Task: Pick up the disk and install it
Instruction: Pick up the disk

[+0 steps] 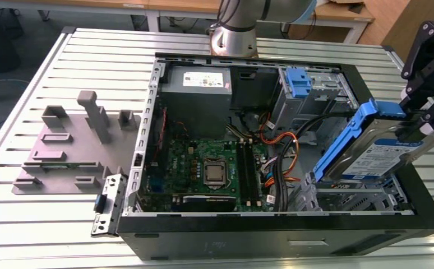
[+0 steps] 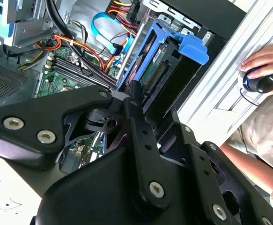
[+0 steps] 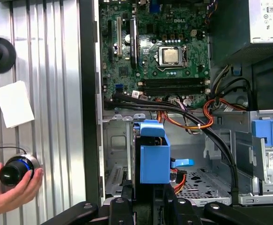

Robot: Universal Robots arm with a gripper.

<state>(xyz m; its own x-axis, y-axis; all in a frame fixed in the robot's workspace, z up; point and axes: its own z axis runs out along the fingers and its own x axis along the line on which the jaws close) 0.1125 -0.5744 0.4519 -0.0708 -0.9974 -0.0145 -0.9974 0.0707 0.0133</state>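
The disk [image 1: 374,154], a silver drive with a white and blue label and blue rails, hangs tilted on edge over the metal drive bay [image 1: 359,197] at the exterior view's right end of the open computer case [image 1: 277,234]. My gripper [image 1: 418,133] is shut on the disk's upper end. In the first wrist view the disk's blue rail [image 3: 153,157] points down toward the bay floor [image 3: 199,185], with my gripper [image 3: 148,200] clamped on the disk's body beside it. The second wrist view shows the disk [image 2: 171,61] beyond the black fingers [image 2: 138,108].
Inside the case lie a green motherboard [image 1: 202,162], a grey power supply [image 1: 198,84], orange and black cables [image 1: 286,140] and a bare blue bracket [image 1: 297,83]. A grey fixture [image 1: 67,151] stands on the slatted table. A person's hand [image 3: 7,190] rests on a knob.
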